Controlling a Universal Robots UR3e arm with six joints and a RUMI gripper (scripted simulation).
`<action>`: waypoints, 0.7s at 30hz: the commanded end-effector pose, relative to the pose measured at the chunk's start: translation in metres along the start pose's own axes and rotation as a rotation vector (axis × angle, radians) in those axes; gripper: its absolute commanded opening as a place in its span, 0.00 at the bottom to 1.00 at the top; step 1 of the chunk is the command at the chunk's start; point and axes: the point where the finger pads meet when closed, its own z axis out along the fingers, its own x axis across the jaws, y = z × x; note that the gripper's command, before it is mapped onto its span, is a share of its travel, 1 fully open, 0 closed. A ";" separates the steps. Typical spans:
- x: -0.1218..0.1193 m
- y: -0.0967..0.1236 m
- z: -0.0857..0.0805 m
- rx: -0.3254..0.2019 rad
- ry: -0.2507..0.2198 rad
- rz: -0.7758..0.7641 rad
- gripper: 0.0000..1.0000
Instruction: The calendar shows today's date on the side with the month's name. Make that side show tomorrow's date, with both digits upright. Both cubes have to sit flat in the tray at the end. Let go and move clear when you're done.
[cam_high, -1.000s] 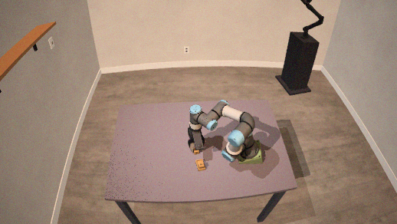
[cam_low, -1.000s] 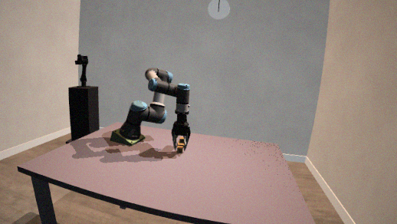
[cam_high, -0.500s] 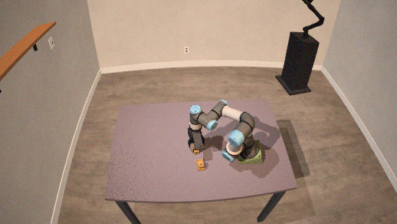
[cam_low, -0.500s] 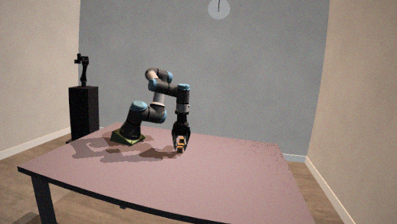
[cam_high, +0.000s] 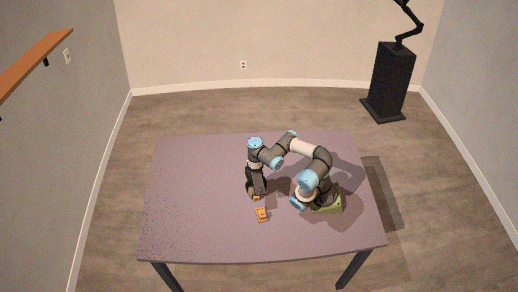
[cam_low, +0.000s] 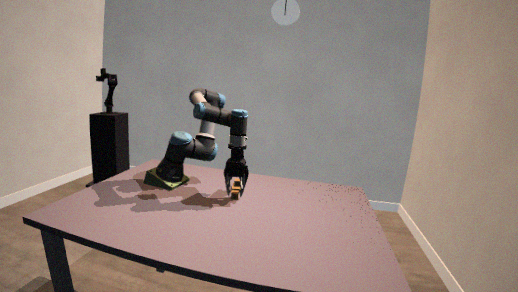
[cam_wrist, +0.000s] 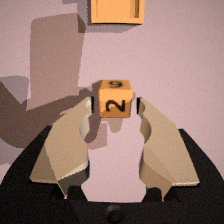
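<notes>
A wide mauve rectangular table (cam_high: 200, 200) (cam_low: 280, 230) on dark legs carries the whole setup, extending well past the small orange tray (cam_high: 260, 221) (cam_low: 237, 182) (cam_wrist: 117, 21) on every side. Beyond the table, well apart from the tray, stands a tall black box-shaped pedestal (cam_high: 391, 77) (cam_low: 109, 145) with a dark jointed arm on top. The grey, jointed robot arm (cam_high: 302, 146) (cam_low: 217, 116) with light-blue caps arches over the table beside the tray. Its square green base plate (cam_high: 322, 210) (cam_low: 186, 179) lies on the table, clearly apart from the tray. The black claw with beige fingers (cam_high: 256, 195) (cam_low: 235, 193) points down near the tray, partly open and grasping nothing: a gap shows on each side of the cube between its tips. The tray rests on the table; its contents are too small or cut off to read with certainty. Smallest is the orange cube with black digits (cam_high: 256, 198) (cam_low: 235, 195) (cam_wrist: 115, 102), outside the tray and near it. A 2 lying on its side faces the wrist camera, and the face toward the tray bears a 6 or 9; I cannot tell which.

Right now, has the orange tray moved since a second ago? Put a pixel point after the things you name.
No, the orange tray (cam_high: 263, 221) (cam_low: 239, 188) (cam_wrist: 117, 21) looks just as far from the green base plate (cam_high: 339, 206) (cam_low: 172, 186) in the top view.
</notes>
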 end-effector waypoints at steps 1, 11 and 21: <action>0.001 0.000 -0.001 -0.002 0.001 -0.001 0.28; 0.001 0.000 -0.001 -0.002 0.001 -0.001 0.10; 0.001 0.000 -0.001 -0.002 0.001 -0.001 0.10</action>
